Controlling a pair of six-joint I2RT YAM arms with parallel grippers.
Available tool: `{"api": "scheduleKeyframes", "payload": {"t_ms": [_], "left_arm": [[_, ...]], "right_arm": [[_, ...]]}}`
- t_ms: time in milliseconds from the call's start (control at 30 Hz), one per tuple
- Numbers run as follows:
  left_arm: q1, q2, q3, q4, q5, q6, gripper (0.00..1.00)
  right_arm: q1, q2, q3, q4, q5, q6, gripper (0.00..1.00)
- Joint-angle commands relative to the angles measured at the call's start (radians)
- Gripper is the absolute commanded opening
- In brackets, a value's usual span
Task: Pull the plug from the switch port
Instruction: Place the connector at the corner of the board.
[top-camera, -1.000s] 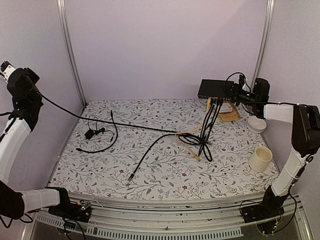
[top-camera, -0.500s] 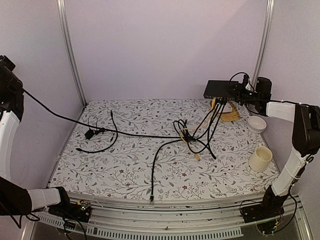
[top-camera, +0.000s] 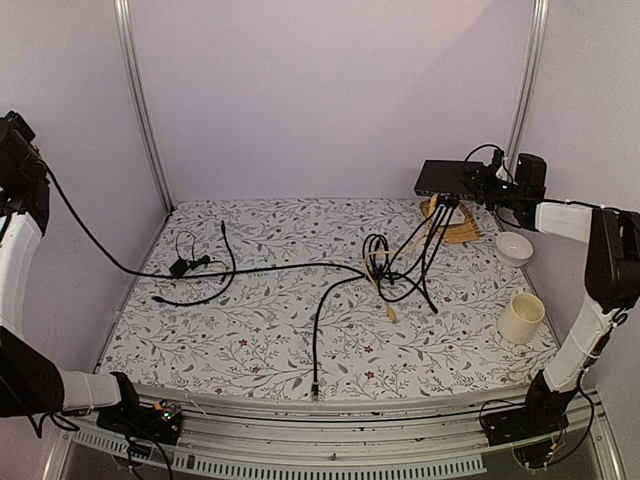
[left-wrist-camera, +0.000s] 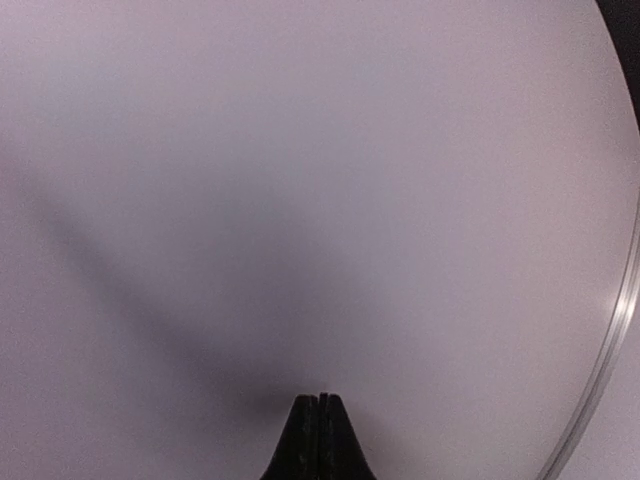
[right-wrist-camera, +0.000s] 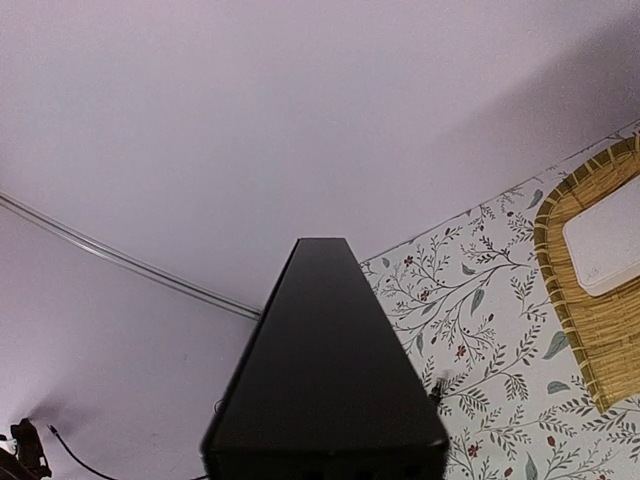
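The switch (top-camera: 443, 179) hung in the air above the 2 o'clock corner of the surface (top-camera: 280, 340), well clear of it. The right jaws, at the tip of the right arm (top-camera: 600, 250), were clamped on its 3 o'clock end. From that wrist the casing ran straight away from the camera as a flat black slab. A bundle of cords (top-camera: 425, 245) dropped from its lower edge to the cloth, so plugs (top-camera: 438, 201) seemed to sit in the ports there, though they were too small in the overhead view to count or to show any latch. The left jaws were pressed fully together with nothing showing between their tips, raised high at 9 o'clock and facing the wall (left-wrist-camera: 300, 150). A long black cord (top-camera: 250, 269) ran up toward them from the surface, and a loose cord end (top-camera: 315, 390) lay near 6 o'clock. The switch looked light, rigid and smooth-sided, so a sideways tug would likely twist it or slip it in so narrow an end grip. A plug of this kind should be a small, stiff plastic piece, probably with a latch tab — best pinched on its body right at the port and drawn straight out along the port's line. The cord itself was limp — pulling on it would mostly drag the box.
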Motion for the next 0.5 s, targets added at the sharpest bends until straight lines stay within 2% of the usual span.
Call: {"api": "scheduleKeyframes", "payload": {"t_ms": [0, 233, 333, 467], "left_arm": [[0.01, 0.037, 0.001, -0.005, -0.016, 0.054, 0.0], [0.012, 0.077, -0.009, -0.021, -0.016, 0.004, 0.0], [0.007, 0.094, -0.006, -0.043, 0.04, -0.04, 0.0], [-0.014, 0.102, -0.04, -0.074, 0.181, -0.127, 0.0]], "right_arm": [[-0.007, -0.081, 0.103, 0.151, -0.005, 0.028, 0.02], [-0.004, -0.121, 0.181, 0.197, -0.023, 0.052, 0.02], [0.007, -0.103, 0.223, 0.186, -0.058, 0.066, 0.02], [0.035, -0.08, 0.22, 0.19, -0.082, 0.078, 0.02]]}}
